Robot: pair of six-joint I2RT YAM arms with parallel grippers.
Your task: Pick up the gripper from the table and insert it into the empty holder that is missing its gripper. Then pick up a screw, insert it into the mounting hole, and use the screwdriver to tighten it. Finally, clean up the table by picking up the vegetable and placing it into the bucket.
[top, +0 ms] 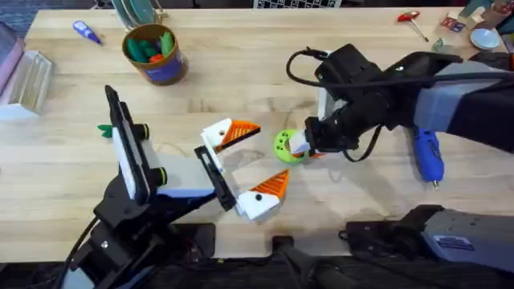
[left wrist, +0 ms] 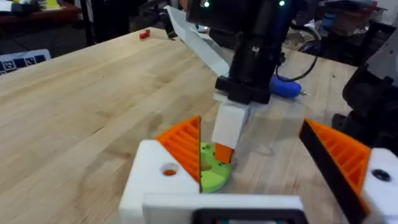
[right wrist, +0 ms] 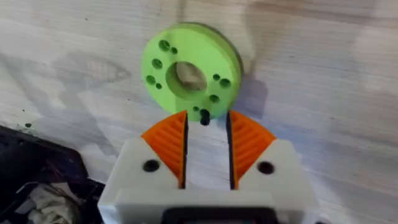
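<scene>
Hanging low over the flat green disc [right wrist: 186, 50] near mid-table, with the right gripper [right wrist: 207, 124] reached across from 2 o'clock. Orange fingers parted only narrowly, nothing clearly pinched between them. Sitting in that gap, right at the disc's near rim: a small dark screw [right wrist: 204, 116], far thinner than the opening. Cannot tell whether lying on the wood or standing in a hole.

Probably very light, hard and slick, quick to roll or flip out of ribbed pads. Best taken across the shank just under the head, tips closed square on it, kept upright for the hole. Easy to lose against the disc's edge if nudged sideways.

Spread wide around the same spot from 7 o'clock: the left gripper [top: 271, 151], one orange finger at 10 o'clock of the disc, the other at 6 o'clock, holding nothing.

Lying flat at 3 o'clock of the disc, well apart, untouched: the screwdriver [top: 427, 154], bit toward 6 o'clock. Likely chunky and fairly heavy, rigid; better gripped around the thick blue body than by the thin bit.

Standing upright at 10 o'clock on the table: the bucket [top: 165, 71], already holding green and orange toy pieces [top: 152, 46] up to about the rim. Half hidden beside the left arm at 9 o'clock: a small green piece [top: 104, 128], possibly the vegetable.
</scene>
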